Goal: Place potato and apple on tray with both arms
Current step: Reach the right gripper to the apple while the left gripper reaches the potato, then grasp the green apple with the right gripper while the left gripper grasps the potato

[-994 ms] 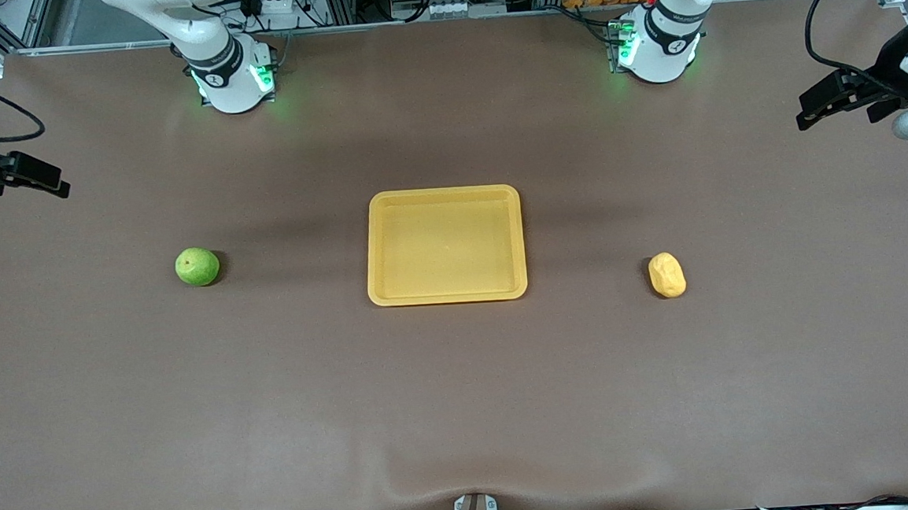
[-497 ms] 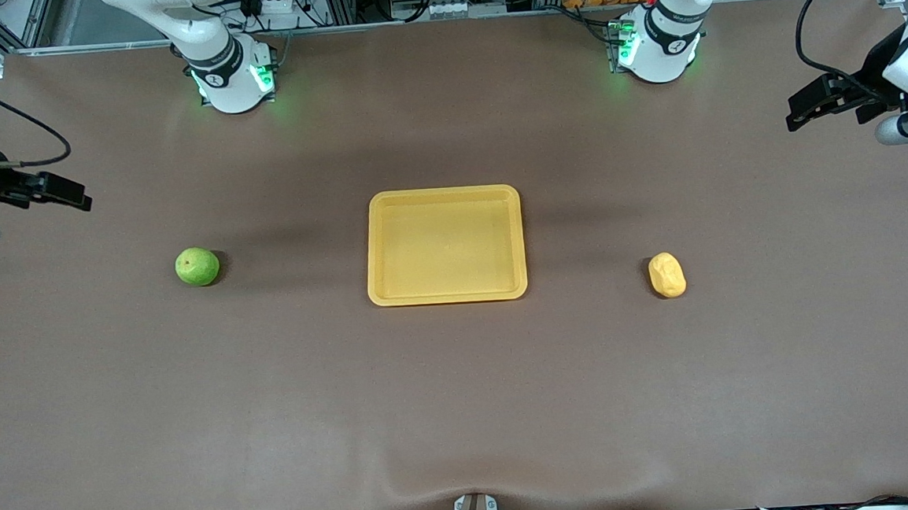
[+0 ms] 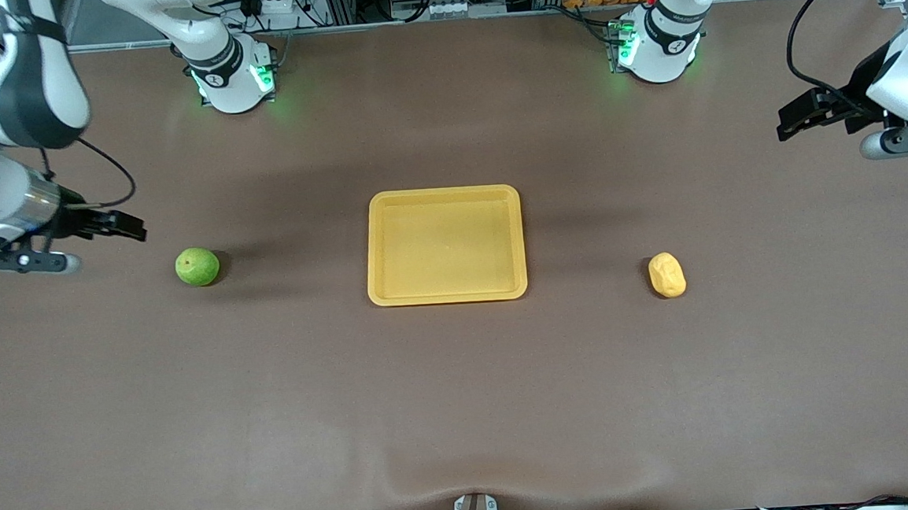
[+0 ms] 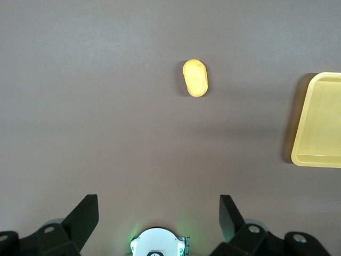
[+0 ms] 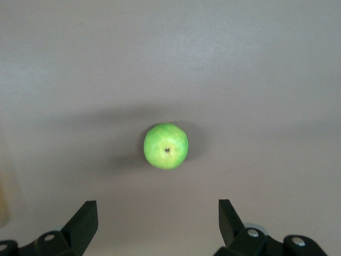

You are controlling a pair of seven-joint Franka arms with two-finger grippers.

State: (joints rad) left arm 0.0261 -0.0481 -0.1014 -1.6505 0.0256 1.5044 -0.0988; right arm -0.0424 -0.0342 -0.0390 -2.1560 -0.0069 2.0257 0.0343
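Note:
The yellow tray (image 3: pixel 380 248) lies empty at the table's middle; its corner shows in the left wrist view (image 4: pixel 319 122). The green apple (image 3: pixel 197 267) sits on the table toward the right arm's end, also in the right wrist view (image 5: pixel 165 146). The yellow-orange potato (image 3: pixel 666 275) lies toward the left arm's end, also in the left wrist view (image 4: pixel 195 78). My right gripper (image 3: pixel 133 227) is open and empty, in the air beside the apple. My left gripper (image 3: pixel 791 120) is open and empty, high over the table's end, well away from the potato.
The two arm bases, the right arm's (image 3: pixel 230 75) and the left arm's (image 3: pixel 658 45), stand at the table's back edge. The left arm's base also shows in the left wrist view (image 4: pixel 157 244). Brown tabletop (image 3: pixel 464 412) stretches around the tray.
Both grippers have moved inward from the table's ends: the right one toward the apple, the left one a little toward the potato. Apple, potato and tray have not moved.

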